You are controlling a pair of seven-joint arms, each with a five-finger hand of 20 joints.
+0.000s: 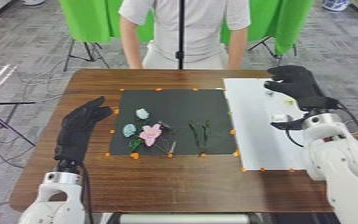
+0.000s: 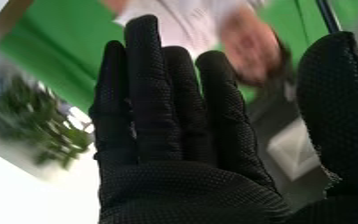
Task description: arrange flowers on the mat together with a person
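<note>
Brown wood forms the counter (image 1: 175, 187); its dark mat (image 1: 171, 102) bears a pink flower (image 1: 150, 134), pale blooms (image 1: 129, 130) (both toward the left) and green stems (image 1: 198, 135). Beside it, the left hand (image 1: 76, 127) is loosely open; the right hand (image 1: 298, 86), fingers extended, is by the white sheet (image 1: 254, 125).

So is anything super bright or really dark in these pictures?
Right wrist view: a white patch glares so brightly that no detail shows in it, while the right hand looks very dark against it. Head view: the white sheet shines brightest on the table, and the pink flower stands out on the dark mat.
</note>
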